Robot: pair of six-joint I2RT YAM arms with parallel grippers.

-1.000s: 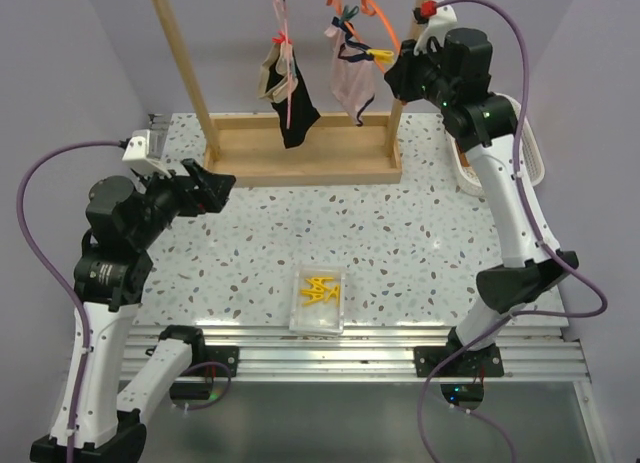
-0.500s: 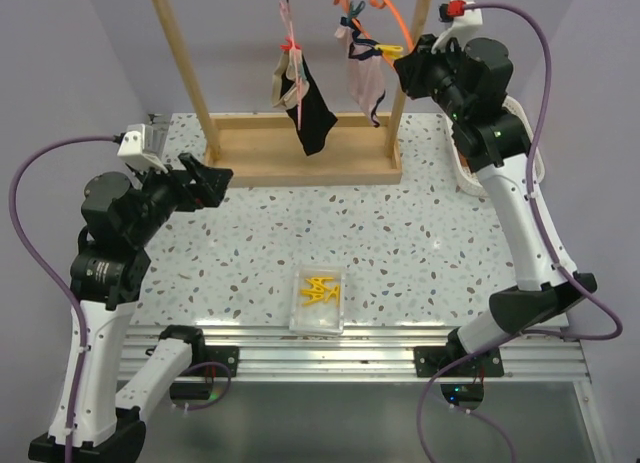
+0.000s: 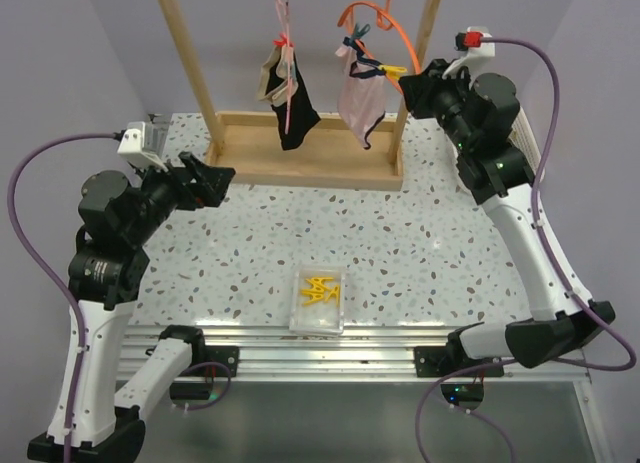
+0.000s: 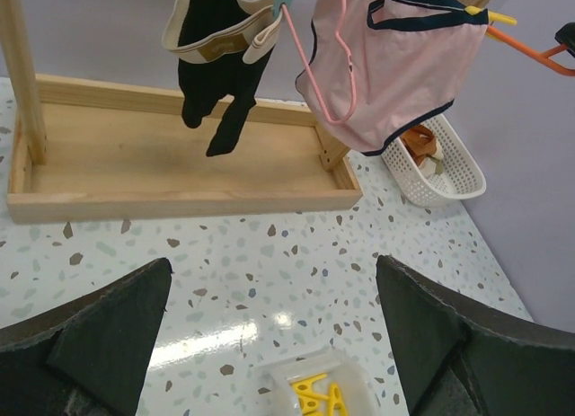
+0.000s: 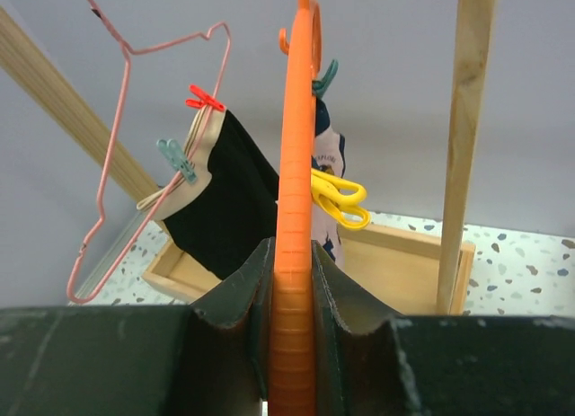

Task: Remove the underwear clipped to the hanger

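The pale pink brief with navy trim (image 3: 360,101) hangs from an orange hanger (image 3: 388,28), held by a yellow clip (image 3: 392,71) and a teal one. My right gripper (image 3: 412,80) is shut on the orange hanger's arm; in the right wrist view the hanger (image 5: 293,209) runs straight between the closed fingers of that gripper (image 5: 292,286). The black brief with beige panels (image 3: 288,98) is clipped to a pink wire hanger (image 4: 316,75) to the left. My left gripper (image 3: 215,179) is open and empty, high over the table, well in front of the rack; both briefs show in its view, the black (image 4: 220,66) and the pink (image 4: 386,66).
A wooden rack with two uprights stands in a wooden base tray (image 3: 300,168) at the back. A clear box of yellow clips (image 3: 320,298) lies near the front edge. A white basket (image 4: 437,163) holding a brown cloth sits right of the rack.
My right gripper, gripping the orange hanger, has shifted right and a little higher, carrying the pink brief along. The black brief swung right and back. The left arm has barely moved.
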